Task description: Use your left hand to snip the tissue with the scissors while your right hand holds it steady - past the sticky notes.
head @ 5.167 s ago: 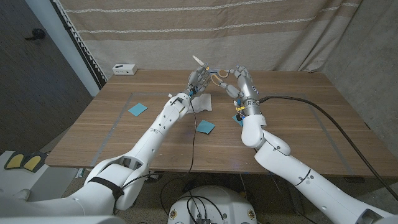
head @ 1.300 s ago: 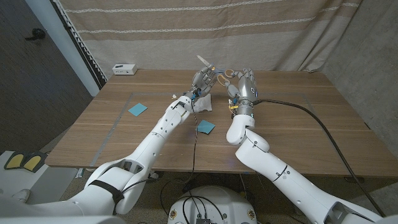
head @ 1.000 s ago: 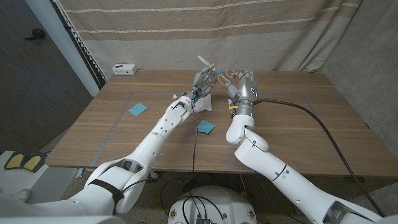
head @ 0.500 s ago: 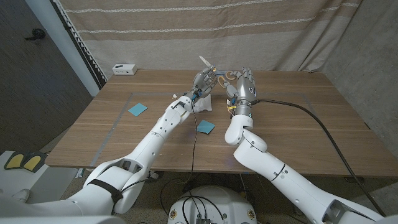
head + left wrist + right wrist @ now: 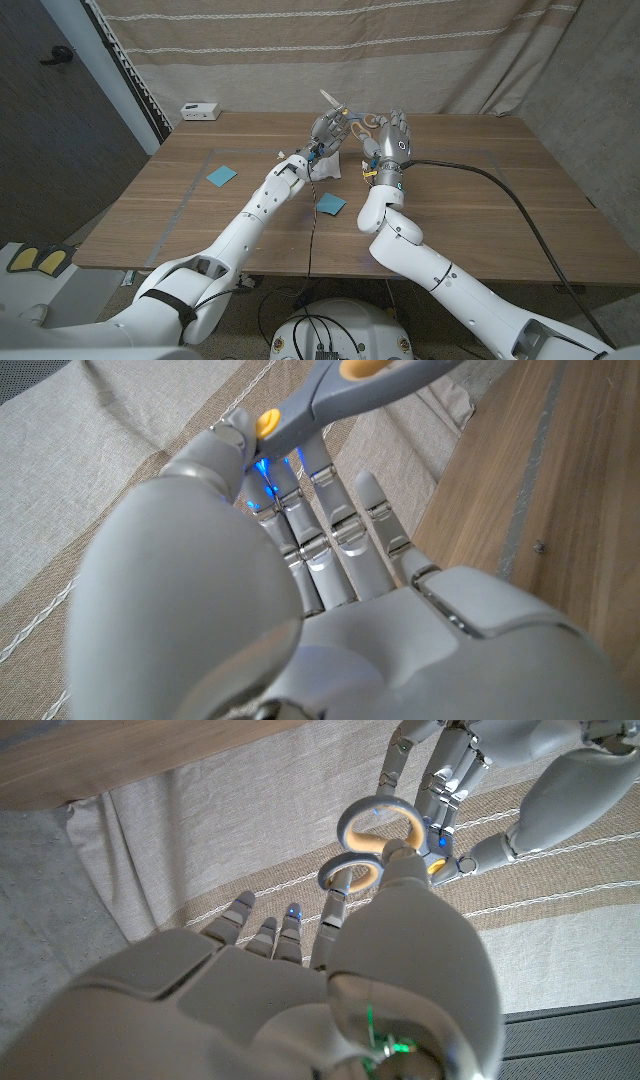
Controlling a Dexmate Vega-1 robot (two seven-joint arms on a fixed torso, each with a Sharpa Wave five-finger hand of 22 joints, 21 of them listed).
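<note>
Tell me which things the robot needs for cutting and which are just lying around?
For the job: scissors in the left robot hand; tissue on the table; right robot hand.

Just lying about: two blue sticky notes, only markers; small white box at the table's far edge.

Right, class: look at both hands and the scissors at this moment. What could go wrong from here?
1. The left hand grips the scissors near the pivot, not through the loops, so it may struggle to work the blades.
2. The right hand has its thumb and a finger in the scissor loops while the tissue lies unheld on the table. A snip could simply drag the tissue.
</note>
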